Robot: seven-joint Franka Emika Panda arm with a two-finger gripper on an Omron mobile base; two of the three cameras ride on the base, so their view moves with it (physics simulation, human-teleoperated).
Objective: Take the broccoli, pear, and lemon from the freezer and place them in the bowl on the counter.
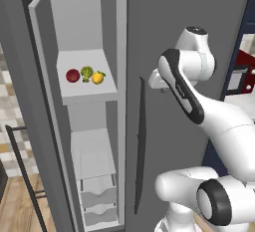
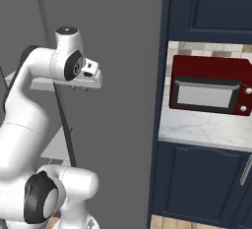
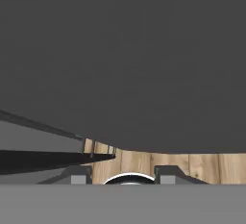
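Note:
The freezer [image 1: 110, 37] stands open, its door [image 1: 46, 106] swung out to the left. On its upper pale shelf [image 1: 89, 90] three things lie in a row: the dark red pear [image 1: 72, 75], the green broccoli [image 1: 86, 72] and the yellow lemon [image 1: 98, 77]. My gripper [image 1: 160, 89] [image 2: 79, 89] hangs to the right of that shelf, in front of a shut grey door, fingers pointing down. In the hand view the fingertips [image 3: 79, 175] stand wide apart with nothing between them, so it is open. The bowl is out of view.
A long dark vertical handle [image 1: 141, 146] [image 3: 48, 160] runs down the shut grey door [image 2: 123, 75]. To the right, a red microwave [image 2: 209, 90] sits on the white marble counter [image 2: 206, 127] over navy cabinets [image 2: 197, 184]. Drawers [image 1: 99, 196] fill the freezer's lower part.

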